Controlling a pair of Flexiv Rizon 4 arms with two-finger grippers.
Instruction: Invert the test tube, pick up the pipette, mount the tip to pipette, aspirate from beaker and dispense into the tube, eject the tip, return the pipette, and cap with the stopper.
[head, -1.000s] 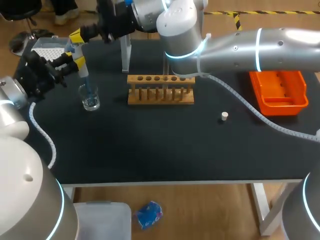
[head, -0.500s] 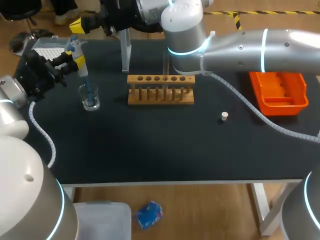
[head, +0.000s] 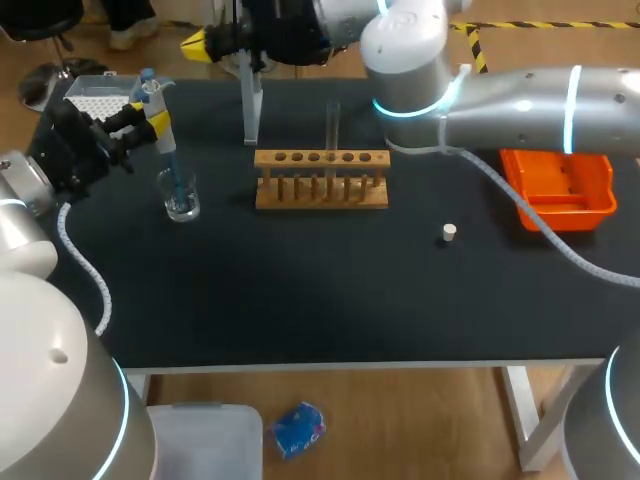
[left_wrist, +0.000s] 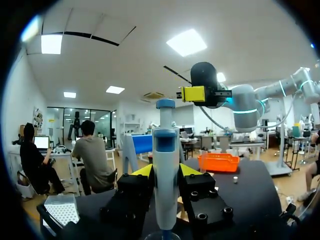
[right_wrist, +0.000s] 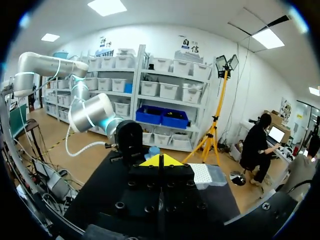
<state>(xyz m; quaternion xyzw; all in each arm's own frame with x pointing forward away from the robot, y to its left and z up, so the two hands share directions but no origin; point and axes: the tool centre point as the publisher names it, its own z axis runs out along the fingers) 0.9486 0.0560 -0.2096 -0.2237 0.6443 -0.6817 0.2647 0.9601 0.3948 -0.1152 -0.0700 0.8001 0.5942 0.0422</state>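
Note:
My left gripper (head: 153, 119) is shut on the white pipette (head: 160, 130) with a blue top and holds it upright at the table's far left. The pipette's tip reaches down into the glass beaker (head: 181, 200). In the left wrist view the pipette (left_wrist: 165, 145) stands between the yellow fingertips (left_wrist: 144, 171). My right gripper (head: 199, 43) is shut on nothing, apart from the pipette and beyond the table's back edge. Its closed yellow tips (right_wrist: 160, 161) point towards the pipette's blue top (right_wrist: 153, 150). A test tube (head: 332, 124) stands upright in the wooden rack (head: 320, 180). The white stopper (head: 449, 232) lies right of the rack.
A tip box (head: 98, 96) sits at the back left corner, behind the left gripper. An upright stand (head: 250, 110) rises behind the rack's left end. An orange tray (head: 558, 185) lies at the right. The right arm (head: 500, 100) spans the back of the table.
The right gripper has drawn away from the pipette's top, to the right and further back. The left gripper with the pipette in the beaker has stayed put.

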